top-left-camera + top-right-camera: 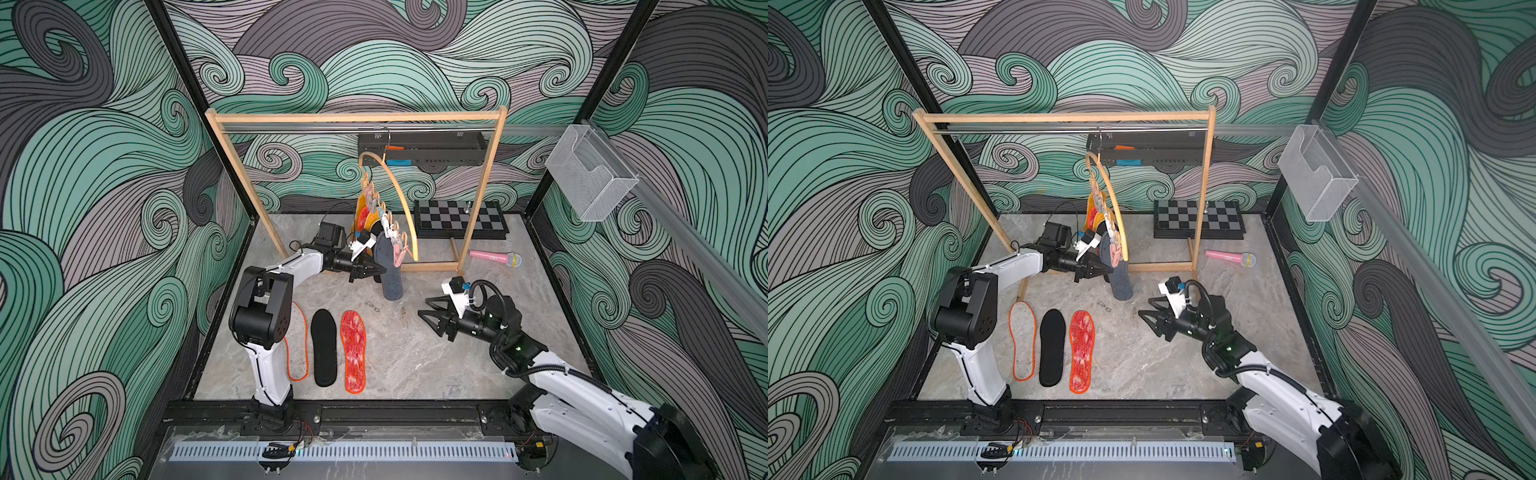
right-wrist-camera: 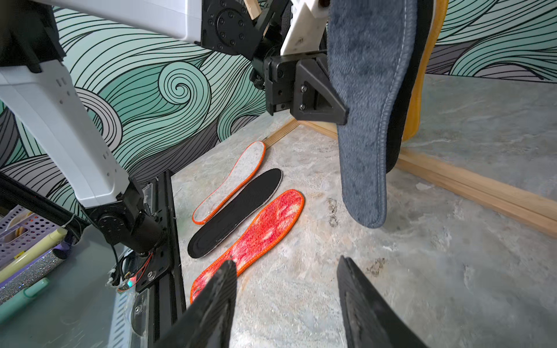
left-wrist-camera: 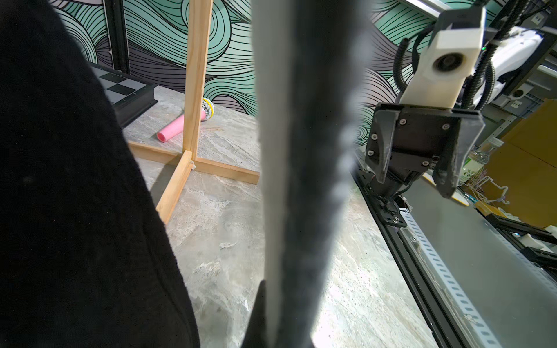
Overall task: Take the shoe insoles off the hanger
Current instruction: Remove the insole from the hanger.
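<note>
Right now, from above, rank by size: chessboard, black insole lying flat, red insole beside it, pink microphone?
In a top view:
Largest: chessboard.
Then black insole and red insole, too alike to rank.
Smallest: pink microphone.

A big wooden rack frame (image 1: 357,117) is stood on the grey marbled tabletop (image 1: 415,353), a black-and-white chessboard (image 1: 457,218) is laid behind it by the back wall, a pink microphone (image 1: 494,257) is laid near one of its feet, and a see-through box (image 1: 590,174) is hung on a side rail.
</note>
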